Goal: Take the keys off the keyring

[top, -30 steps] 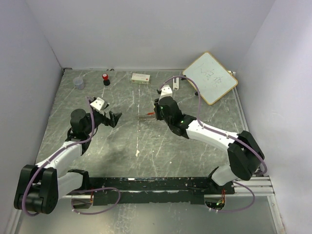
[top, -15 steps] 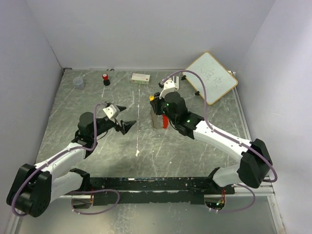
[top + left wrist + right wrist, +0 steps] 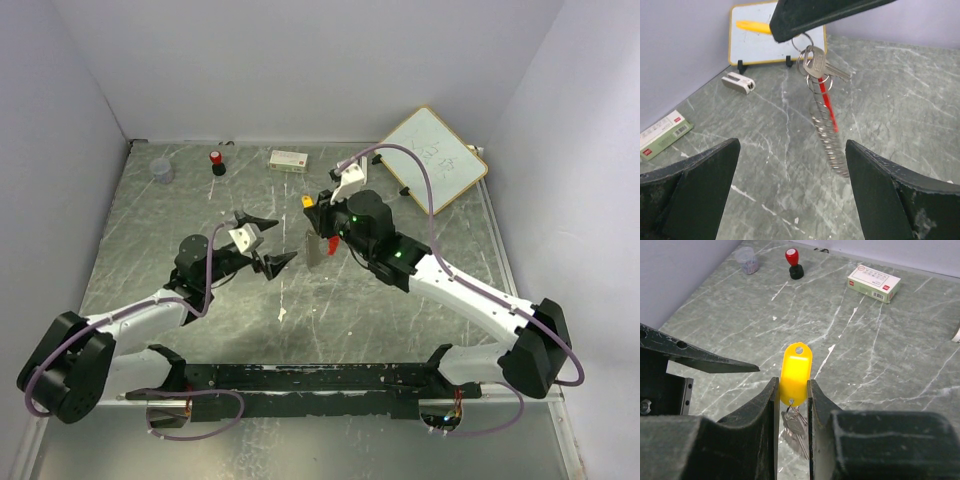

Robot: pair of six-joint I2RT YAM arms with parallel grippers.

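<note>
The grey marbled table (image 3: 340, 320) has the whiteboard (image 3: 432, 160) leaning at its far right corner.

The right arm (image 3: 460, 290) reaches left of the whiteboard. A second ago it was lower over the table, and it is now raised. The left arm (image 3: 140, 315) has swung in from farther left and is closer to the whiteboard side than before.

The right gripper (image 3: 792, 395) is pinched narrow on the yellow tag (image 3: 795, 371), which stands upright between its fingers. The left gripper (image 3: 268, 240) is spread wide and holds nothing. It sits just left of the bunch, which was well apart from it a second ago.

The keyring (image 3: 826, 134) is a run of silvery loops left of the whiteboard. It hangs clear of the table under the right gripper, where earlier the bunch lay low at the surface. On it are the keys: a silver key (image 3: 819, 64) near the top and a narrow red key (image 3: 827, 102) pointing down alongside the loops.

Along the back wall, left of the whiteboard, nothing has moved: a small box (image 3: 288, 159), then a red-handled stamp (image 3: 216, 161), then a clear cup (image 3: 162, 170).
</note>
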